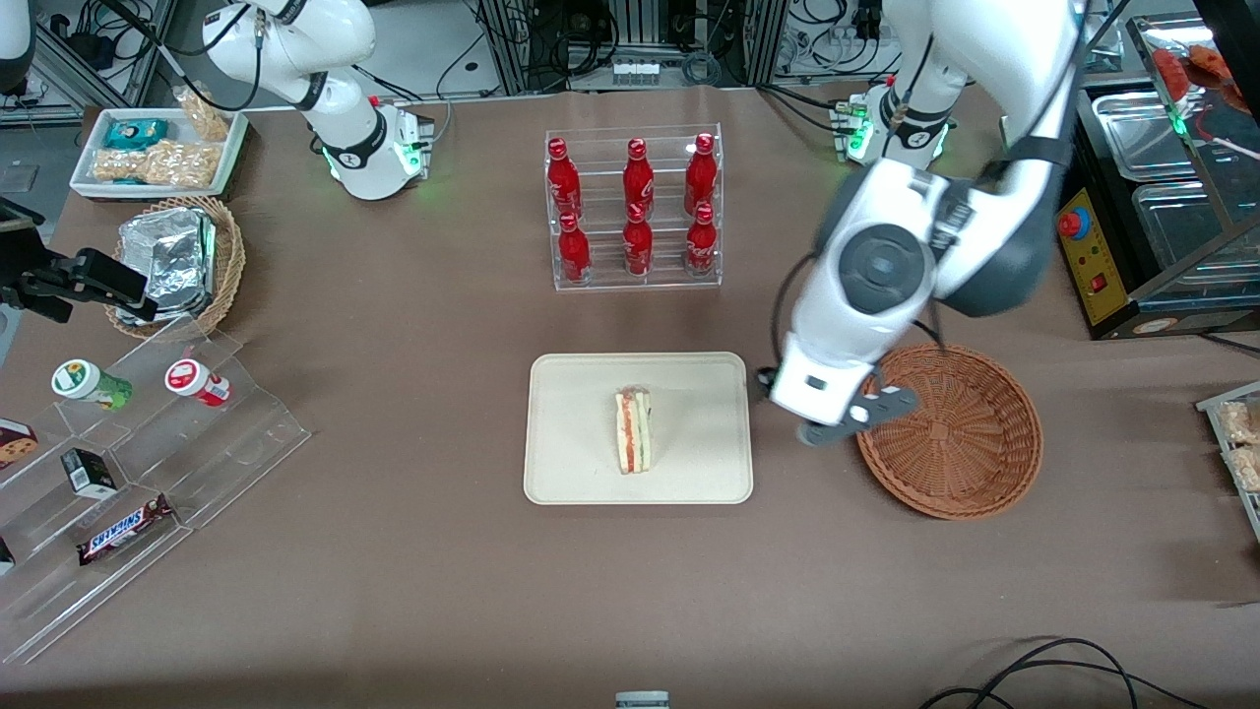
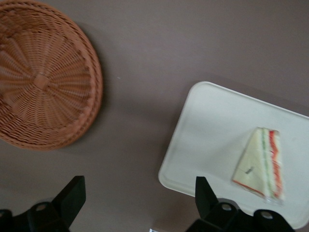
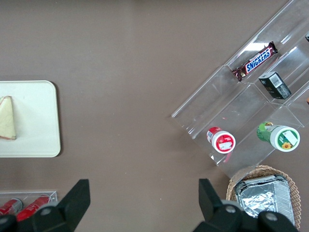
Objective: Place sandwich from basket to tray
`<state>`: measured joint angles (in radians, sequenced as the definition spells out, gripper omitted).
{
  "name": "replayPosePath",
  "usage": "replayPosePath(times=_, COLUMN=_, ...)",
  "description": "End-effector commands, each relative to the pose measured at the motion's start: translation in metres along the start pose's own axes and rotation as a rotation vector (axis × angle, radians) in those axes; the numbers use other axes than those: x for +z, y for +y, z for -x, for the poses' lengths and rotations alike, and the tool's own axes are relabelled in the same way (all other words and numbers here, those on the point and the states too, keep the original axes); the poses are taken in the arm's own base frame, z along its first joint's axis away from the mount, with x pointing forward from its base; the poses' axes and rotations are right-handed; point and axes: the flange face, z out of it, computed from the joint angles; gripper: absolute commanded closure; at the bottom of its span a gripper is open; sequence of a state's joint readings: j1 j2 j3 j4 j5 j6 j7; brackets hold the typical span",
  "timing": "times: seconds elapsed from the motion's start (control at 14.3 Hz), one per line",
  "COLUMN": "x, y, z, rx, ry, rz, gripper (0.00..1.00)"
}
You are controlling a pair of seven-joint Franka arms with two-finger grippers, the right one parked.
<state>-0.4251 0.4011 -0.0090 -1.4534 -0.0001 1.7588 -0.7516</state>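
Observation:
The sandwich (image 1: 634, 429) lies on the cream tray (image 1: 571, 463), near its middle, cut edge showing red, orange and green layers. It also shows in the left wrist view (image 2: 259, 163) on the tray (image 2: 207, 130). The reddish-brown wicker basket (image 1: 970, 438) stands empty beside the tray, toward the working arm's end; it also shows in the left wrist view (image 2: 43, 77). My left gripper (image 1: 822, 418) hangs above the table between the tray and the basket. Its fingers (image 2: 72, 193) are spread wide and hold nothing.
A clear rack of red bottles (image 1: 635, 207) stands farther from the front camera than the tray. A tan basket with foil packets (image 1: 177, 261), a white snack tray (image 1: 157, 148) and a clear stepped stand (image 1: 138, 483) lie toward the parked arm's end.

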Motion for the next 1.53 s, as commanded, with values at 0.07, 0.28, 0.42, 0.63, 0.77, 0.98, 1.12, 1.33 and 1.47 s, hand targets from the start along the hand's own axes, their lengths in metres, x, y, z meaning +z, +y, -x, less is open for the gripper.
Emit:
replayPosePath(times=0.07, x=-0.016, y=-0.084, z=0.003, rx=0.065, ry=-0.034, rz=-0.009, gripper=0.00)
replayPosePath(times=0.28, x=-0.028, y=-0.141, z=0.008, rx=0.143, ry=-0.098, rz=-0.038, gripper=0.00)
replayPosePath(times=0.42, x=-0.046, y=-0.173, z=0.010, rx=0.181, ry=-0.130, rz=-0.049, gripper=0.00)
replayPosePath(times=0.63, x=-0.079, y=-0.207, z=0.019, rx=0.213, ry=-0.124, rz=-0.043, gripper=0.00)
replayPosePath(times=0.77, x=-0.093, y=-0.234, z=0.013, rx=0.255, ry=-0.112, rz=-0.019, gripper=0.00)
replayPosePath(times=0.98, x=-0.111, y=-0.247, z=0.006, rx=0.329, ry=-0.067, rz=0.004, gripper=0.00)
replayPosePath(times=1.12, x=-0.121, y=-0.262, z=-0.004, rx=0.398, ry=-0.041, rz=0.020, gripper=0.00)
replayPosePath(times=1.33, x=-0.128, y=-0.264, z=-0.012, rx=0.425, ry=0.025, rz=0.026, gripper=0.00)
replayPosePath(times=1.47, x=-0.131, y=-0.262, z=-0.017, rx=0.423, ry=0.062, rz=0.031, gripper=0.00)
